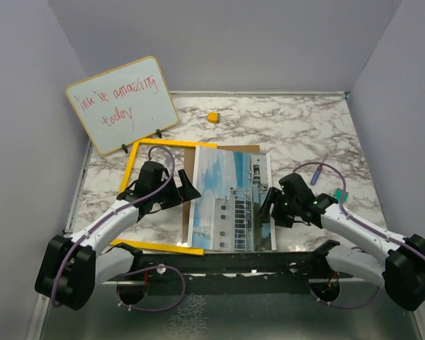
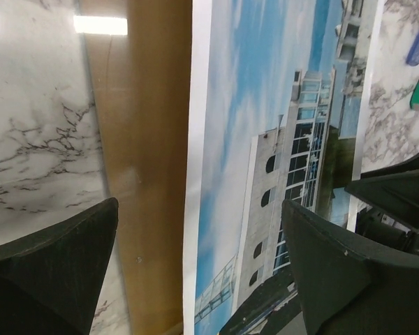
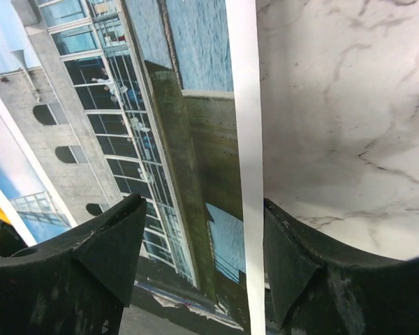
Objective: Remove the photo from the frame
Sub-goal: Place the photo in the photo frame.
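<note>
Soft, even light is filling the top view, leaving faint shadows on the bench point(image 1: 304, 127). Lamp glare is streaking the brown backing point(image 2: 153, 139); close jaws are blurring.

photo point(image 1: 230, 202) looking like glossy paper, smooth, white border plain. frame point(image 1: 159, 247) showing smooth bright yellow edging (plastic or painted wood, cannot tell). Its brown backing board point(image 2: 150, 174) catching light glare, semi-gloss. Marble-patterned tabletop point(image 1: 304, 134) shining, looking polished. whiteboard point(image 1: 120, 103) showing glossy white face, pale wood-look rim. Matt black plastic, faintly grainy, showing on left gripper fingers point(image 2: 49, 272).
</note>
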Available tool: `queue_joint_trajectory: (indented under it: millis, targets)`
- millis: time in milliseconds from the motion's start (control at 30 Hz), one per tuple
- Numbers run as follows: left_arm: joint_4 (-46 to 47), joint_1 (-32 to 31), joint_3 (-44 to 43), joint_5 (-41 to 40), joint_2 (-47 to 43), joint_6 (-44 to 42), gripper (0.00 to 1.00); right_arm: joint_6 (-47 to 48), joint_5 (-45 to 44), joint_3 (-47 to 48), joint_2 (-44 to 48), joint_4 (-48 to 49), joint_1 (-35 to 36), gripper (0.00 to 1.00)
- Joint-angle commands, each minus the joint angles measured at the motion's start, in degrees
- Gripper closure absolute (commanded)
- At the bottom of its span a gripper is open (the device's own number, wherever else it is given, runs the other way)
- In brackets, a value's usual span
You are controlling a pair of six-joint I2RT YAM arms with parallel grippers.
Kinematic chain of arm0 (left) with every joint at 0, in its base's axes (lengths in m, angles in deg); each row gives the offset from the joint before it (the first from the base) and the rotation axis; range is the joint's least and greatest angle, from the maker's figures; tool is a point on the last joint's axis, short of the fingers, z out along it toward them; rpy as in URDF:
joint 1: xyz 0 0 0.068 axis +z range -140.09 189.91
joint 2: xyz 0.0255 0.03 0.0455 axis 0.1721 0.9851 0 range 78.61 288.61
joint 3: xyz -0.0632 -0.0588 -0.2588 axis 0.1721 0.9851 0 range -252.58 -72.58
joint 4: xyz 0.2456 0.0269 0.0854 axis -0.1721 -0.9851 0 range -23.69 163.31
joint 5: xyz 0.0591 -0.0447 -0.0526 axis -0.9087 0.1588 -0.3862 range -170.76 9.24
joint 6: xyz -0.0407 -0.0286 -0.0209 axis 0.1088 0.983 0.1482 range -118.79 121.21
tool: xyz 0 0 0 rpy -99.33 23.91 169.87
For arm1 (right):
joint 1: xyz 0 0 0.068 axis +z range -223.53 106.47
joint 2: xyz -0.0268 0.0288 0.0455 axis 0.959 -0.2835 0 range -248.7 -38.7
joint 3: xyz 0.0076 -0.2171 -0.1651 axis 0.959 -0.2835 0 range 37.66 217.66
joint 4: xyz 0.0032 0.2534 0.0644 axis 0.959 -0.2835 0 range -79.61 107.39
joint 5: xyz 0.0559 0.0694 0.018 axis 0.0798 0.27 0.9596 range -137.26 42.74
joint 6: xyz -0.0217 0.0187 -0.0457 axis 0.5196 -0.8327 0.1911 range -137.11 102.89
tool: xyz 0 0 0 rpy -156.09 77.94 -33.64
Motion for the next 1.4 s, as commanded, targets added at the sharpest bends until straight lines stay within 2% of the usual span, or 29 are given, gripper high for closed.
queue_joint_trajectory:
  millis: [0,133,433,633,800,1067,1133,1267,1367]
  targets:
    - [5.9,-2.5,2.5,2.2,2.7,2.9,0.03,2.8,-3.9,1.8,-1.4,-2.2,-0.2,0.31]
    - [6.7,-3.6,2.5,1.1,2.7,3.5,0.09,2.9,-1.9,1.1,-2.2,0.1,-0.2,0.33]
    - [9.9,-4.6,4.0,1.4,2.5,4.4,0.35,2.4,-1.2,0.2,-3.1,1.4,-0.2,0.34]
    - [15.3,-6.1,5.2,1.4,3.2,7.6,0.41,1.4,1.4,-0.8,-3.3,3.5,-0.1,0.34]
    - [15.2,-6.5,5.8,-0.7,2.8,8.2,0.45,1.5,1.8,-1.3,-3.6,3.7,-0.2,0.34]
    - [16.1,-6.7,6.3,-0.8,2.8,8.2,0.58,-0.1,5.2,-2.9,-3.5,7.0,-0.1,0.34]
    - [16.2,-7.0,6.4,-1.7,3.4,8.0,0.65,-0.7,6.5,-3.7,-3.8,8.2,-0.1,0.34]
    - [15.6,-7.3,5.9,-3.7,5.1,6.9,0.88,-1.8,8.6,-5.7,-3.5,10.3,-0.1,0.34]
    - [10.2,-7.3,2.8,-6.7,6.3,4.1,0.99,-2.0,9.2,-6.3,-2.3,10.5,-0.1,0.34]
